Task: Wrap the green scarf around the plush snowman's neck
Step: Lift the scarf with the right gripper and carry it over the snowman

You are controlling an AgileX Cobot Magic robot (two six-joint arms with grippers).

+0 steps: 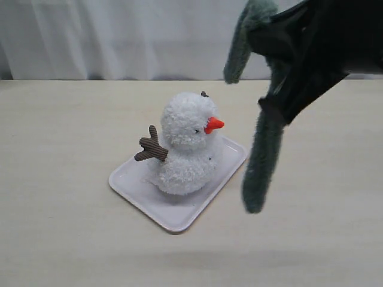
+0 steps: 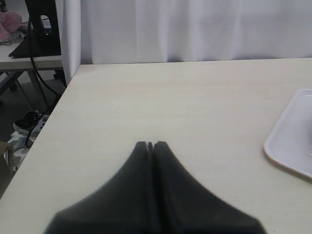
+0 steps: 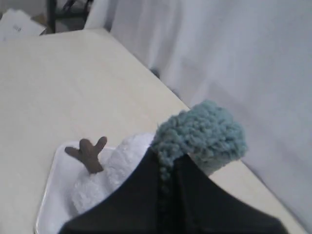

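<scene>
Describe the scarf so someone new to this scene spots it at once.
Above the pale table, right of the white tray holding the plush snowman in the exterior view, hangs the dark right hand. The green scarf is the fuzzy grey-green strip clamped in it, both ends dangling. It alone is green; the snowman is white with an orange nose.

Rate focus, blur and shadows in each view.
Exterior view: soft, even light; snowman sharp; only faint shadows on the table; right gripper is an underexposed black mass. Left wrist view: left gripper blurred close to the lens, table sharper. Right wrist view: soft throughout, green scarf fuzzy.
</scene>
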